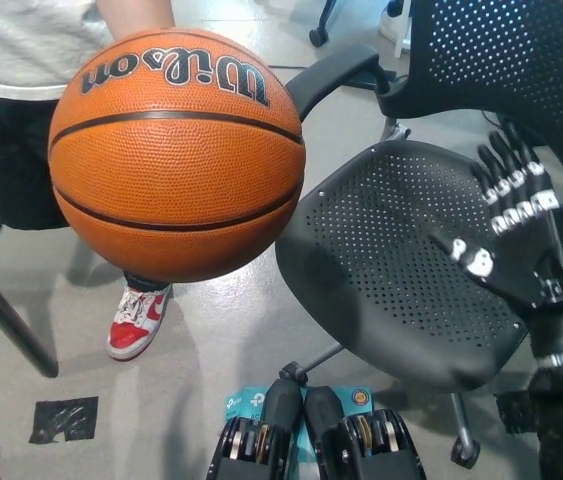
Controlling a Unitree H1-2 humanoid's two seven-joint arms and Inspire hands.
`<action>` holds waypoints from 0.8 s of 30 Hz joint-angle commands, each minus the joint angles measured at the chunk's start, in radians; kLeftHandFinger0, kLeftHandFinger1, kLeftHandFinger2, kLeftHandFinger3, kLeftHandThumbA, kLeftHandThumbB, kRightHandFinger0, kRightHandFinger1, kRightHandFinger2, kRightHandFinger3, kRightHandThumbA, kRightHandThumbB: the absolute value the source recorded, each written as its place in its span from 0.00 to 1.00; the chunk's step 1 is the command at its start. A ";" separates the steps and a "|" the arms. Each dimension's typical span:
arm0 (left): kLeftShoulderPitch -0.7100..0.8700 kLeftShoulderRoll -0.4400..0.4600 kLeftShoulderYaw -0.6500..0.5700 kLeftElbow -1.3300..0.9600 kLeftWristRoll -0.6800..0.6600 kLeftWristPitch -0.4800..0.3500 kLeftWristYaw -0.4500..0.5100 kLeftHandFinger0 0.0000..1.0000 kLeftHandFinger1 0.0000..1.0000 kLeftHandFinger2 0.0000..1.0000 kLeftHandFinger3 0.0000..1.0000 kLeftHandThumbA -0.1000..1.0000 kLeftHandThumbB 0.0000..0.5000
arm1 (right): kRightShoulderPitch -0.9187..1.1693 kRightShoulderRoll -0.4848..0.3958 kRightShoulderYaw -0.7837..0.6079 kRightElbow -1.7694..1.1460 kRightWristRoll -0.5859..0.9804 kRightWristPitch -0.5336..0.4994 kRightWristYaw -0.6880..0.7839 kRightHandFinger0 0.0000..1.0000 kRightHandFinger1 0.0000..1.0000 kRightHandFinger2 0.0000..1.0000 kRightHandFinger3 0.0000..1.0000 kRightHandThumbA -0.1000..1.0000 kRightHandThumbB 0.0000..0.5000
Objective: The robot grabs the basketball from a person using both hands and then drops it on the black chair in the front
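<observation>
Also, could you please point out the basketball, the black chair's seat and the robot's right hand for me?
basketball (pixel 176 160): head view, middle of the orange surface.
black chair seat (pixel 381 260): head view, bare perforated part of the seat.
right hand (pixel 516 235): head view, middle of the black hand, fingers apart.

An orange Wilson basketball (pixel 177 155) with black seams hangs in the air at the upper left, its black lettering upside down along the top. It is held up from behind by a person (pixel 21 60) standing at the far left. Just to its right stands the black chair (pixel 401 250): a perforated seat, bare, a mesh backrest at the far right, one armrest reaching towards the ball.
</observation>
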 commanded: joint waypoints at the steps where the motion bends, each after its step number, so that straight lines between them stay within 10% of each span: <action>1: -0.051 0.030 0.011 -0.051 -0.005 0.067 0.029 1.00 1.00 1.00 1.00 1.00 0.33 | -0.076 0.018 0.014 -0.019 0.042 0.046 0.027 1.00 1.00 1.00 1.00 1.00 0.75; 24: -0.174 -0.012 -0.058 -0.115 0.044 0.167 0.050 1.00 1.00 1.00 1.00 1.00 0.29 | -0.262 0.086 0.052 0.158 0.080 0.119 0.114 1.00 1.00 1.00 1.00 1.00 0.89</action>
